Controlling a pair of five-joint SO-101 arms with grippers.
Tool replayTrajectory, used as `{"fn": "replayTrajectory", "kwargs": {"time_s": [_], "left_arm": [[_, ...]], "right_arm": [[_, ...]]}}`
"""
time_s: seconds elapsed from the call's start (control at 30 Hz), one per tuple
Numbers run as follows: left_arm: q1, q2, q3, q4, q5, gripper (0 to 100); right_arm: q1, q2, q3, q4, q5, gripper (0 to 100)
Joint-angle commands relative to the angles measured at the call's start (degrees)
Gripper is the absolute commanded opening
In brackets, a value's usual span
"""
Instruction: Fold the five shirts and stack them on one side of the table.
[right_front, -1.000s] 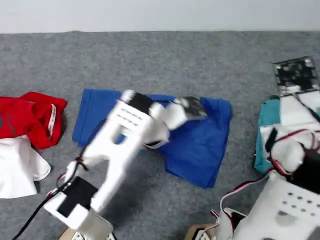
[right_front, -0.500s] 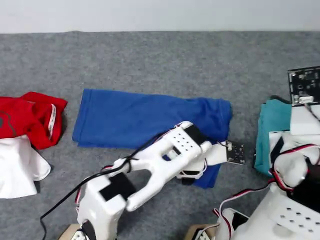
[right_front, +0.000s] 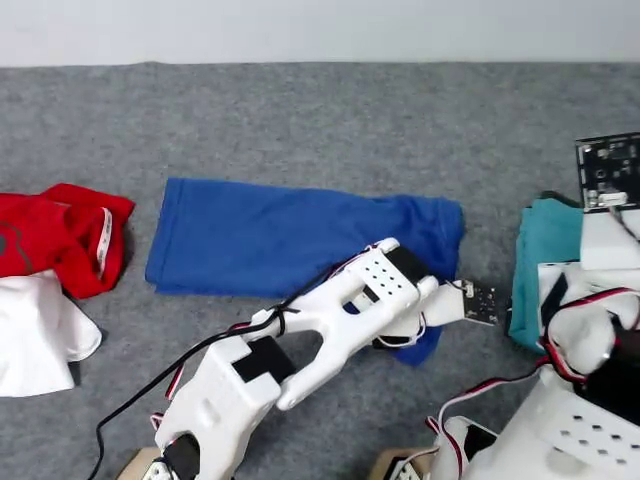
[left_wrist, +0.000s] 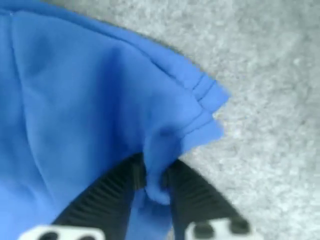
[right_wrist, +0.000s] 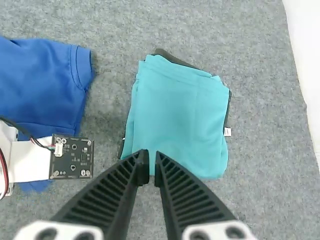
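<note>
**Left gripper takes hold at the blue shirt's near right corner**

Within the last second the left arm (right_front: 330, 320) swung from above the middle of the blue shirt (right_front: 270, 240) down to its near right corner, edging slightly further right in the last half second. The left gripper (left_wrist: 152, 175) now pinches a fold of blue fabric just inside the hem. The shirt itself lies flat on the grey table (right_front: 320, 120), much as before. This grip probably begins the next fold.

Right of the blue shirt, close by, a folded teal shirt (right_wrist: 180, 120) rests on a dark one (right_wrist: 162, 54). The right gripper (right_wrist: 149, 162) hangs over it, fingers pressed nearly together and empty. To the left, close by, lie a crumpled red shirt (right_front: 60, 235) and a white shirt (right_front: 35, 335), both unfolded. The left arm spans the blue shirt's near edge and may hinder a fold.
</note>
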Motion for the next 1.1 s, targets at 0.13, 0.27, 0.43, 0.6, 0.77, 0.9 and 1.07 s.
{"fn": "replayTrajectory", "kwargs": {"time_s": [0.13, 0.27, 0.43, 0.6, 0.77, 0.9, 1.07], "left_arm": [[-2.20, -5.98, -3.65, 1.32, -0.26, 0], [-5.98, -6.33, -6.99, 1.32, -0.26, 0], [-10.20, -3.60, -11.91, -0.35, 0.00, 1], [-12.84, 1.67, -18.42, -0.26, 0.00, 4], [-16.00, 7.74, -26.77, -0.26, 0.00, 14], [-18.02, 13.10, -33.98, -0.18, -0.26, 15], [-19.87, 17.49, -43.65, 2.37, -0.26, 15]], "right_arm": [[0.57, -0.31, -0.18, 2.24, -0.53, 3.2], [0.48, -0.04, -0.18, 2.24, -0.62, 3.2], [0.31, -0.22, 2.55, 2.24, -0.70, 3.2], [0.31, -0.57, 6.24, 2.24, -0.70, 3.2], [0.31, -0.57, 6.33, 2.24, -0.70, 3.2], [0.31, -0.57, 6.42, 2.24, -0.70, 3.2], [0.31, -0.57, 6.42, 2.24, -0.70, 3.2]]}}
